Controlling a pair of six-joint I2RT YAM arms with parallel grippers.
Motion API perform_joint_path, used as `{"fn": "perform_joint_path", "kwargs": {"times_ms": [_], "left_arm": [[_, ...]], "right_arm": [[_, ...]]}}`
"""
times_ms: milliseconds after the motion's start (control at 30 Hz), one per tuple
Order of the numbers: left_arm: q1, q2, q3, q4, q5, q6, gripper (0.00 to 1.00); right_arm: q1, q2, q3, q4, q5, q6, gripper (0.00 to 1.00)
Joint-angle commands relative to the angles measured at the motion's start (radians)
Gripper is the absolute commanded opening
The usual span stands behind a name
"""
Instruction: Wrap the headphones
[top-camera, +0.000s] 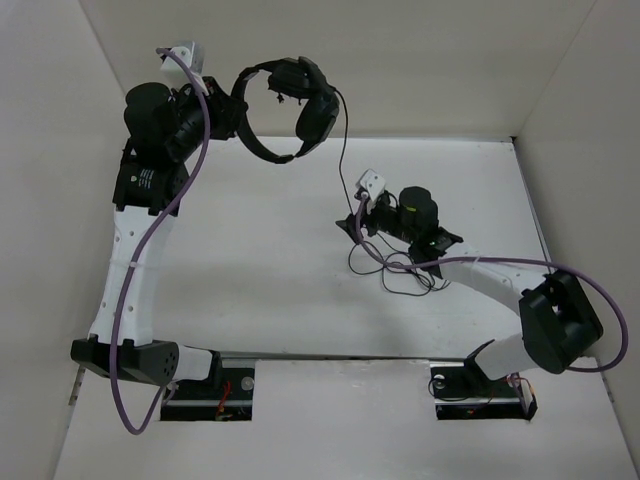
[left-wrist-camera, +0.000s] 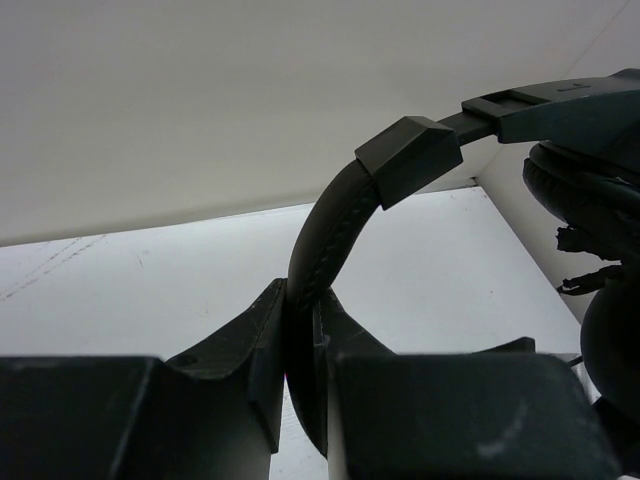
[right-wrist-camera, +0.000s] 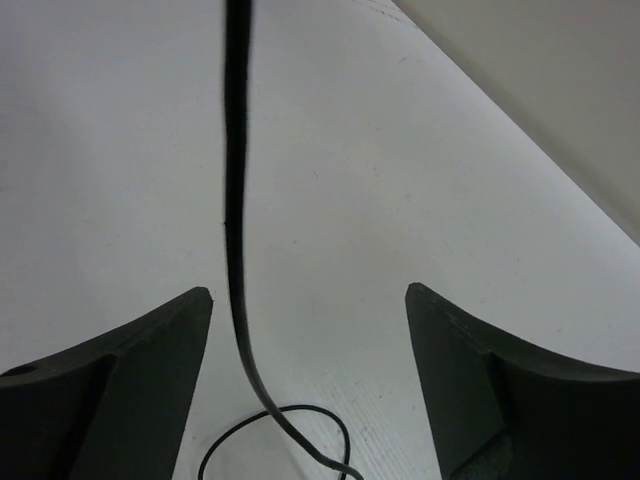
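Observation:
The black headphones (top-camera: 290, 105) hang in the air at the back left, band arched, earcup (top-camera: 318, 112) to the right. My left gripper (top-camera: 232, 112) is shut on the band (left-wrist-camera: 322, 240); the earcup shows at the right edge of the left wrist view (left-wrist-camera: 600, 190). The thin black cable (top-camera: 341, 150) runs down from the earcup to a loose tangle (top-camera: 395, 272) on the table. My right gripper (top-camera: 358, 218) is open low over the table, with the cable (right-wrist-camera: 236, 200) passing between its fingers, nearer the left one, untouched. The coloured plugs are not visible.
White walls enclose the table on the left, back and right. Thick purple robot cables (top-camera: 170, 215) run along both arms. The right arm's body (top-camera: 500, 280) lies across the right half of the table.

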Motion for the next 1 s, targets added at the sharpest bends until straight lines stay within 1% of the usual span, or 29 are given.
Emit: {"fn": "perform_joint_path", "kwargs": {"times_ms": [0,167,200,233,267,300,333,400,433,500,633,700,800,833,867,967], "left_arm": [[0.005,-0.027,0.056,0.098,-0.006,-0.013,0.00],[0.015,-0.024,0.067,0.099,-0.002,-0.030,0.00],[0.018,-0.025,0.068,0.099,0.002,-0.035,0.00],[0.019,-0.025,0.068,0.099,0.002,-0.036,0.00],[0.021,-0.028,0.068,0.099,0.003,-0.039,0.00],[0.022,-0.031,0.068,0.099,0.006,-0.041,0.00],[0.025,-0.034,0.067,0.099,0.008,-0.044,0.00],[0.028,-0.042,0.062,0.099,0.008,-0.047,0.00],[0.030,-0.045,0.060,0.099,0.008,-0.047,0.00],[0.030,-0.051,0.054,0.099,0.008,-0.047,0.00],[0.030,-0.053,0.053,0.104,0.002,-0.047,0.00],[0.030,-0.047,0.051,0.110,-0.014,-0.039,0.00],[0.019,-0.031,0.033,0.118,-0.084,-0.012,0.00],[0.013,-0.025,0.015,0.122,-0.121,0.008,0.00],[0.006,-0.022,-0.004,0.129,-0.158,0.025,0.00],[-0.027,-0.016,-0.080,0.148,-0.286,0.095,0.00]], "right_arm": [[0.008,-0.060,-0.030,0.057,-0.023,0.024,0.80],[0.008,-0.072,-0.049,0.048,-0.106,0.051,0.52],[0.008,-0.069,-0.047,0.046,-0.119,0.055,0.43],[0.008,-0.068,-0.044,0.046,-0.124,0.057,0.37],[0.008,-0.065,-0.040,0.046,-0.126,0.058,0.29],[0.008,-0.062,-0.038,0.049,-0.124,0.058,0.20],[0.008,-0.060,-0.037,0.055,-0.115,0.057,0.13],[0.006,-0.055,-0.024,0.054,-0.113,0.058,0.09],[0.004,-0.055,-0.020,0.048,-0.116,0.054,0.04],[0.001,-0.055,-0.015,0.043,-0.124,0.051,0.00],[0.003,-0.071,-0.008,0.008,-0.129,0.035,0.00],[0.011,-0.085,0.014,-0.076,-0.117,-0.033,0.00],[0.105,-0.112,0.060,-0.305,-0.077,-0.262,0.00],[0.160,-0.123,0.077,-0.410,-0.028,-0.379,0.00],[0.206,-0.132,0.089,-0.481,0.023,-0.481,0.00],[0.326,-0.154,0.101,-0.624,0.239,-0.807,0.00]]}}
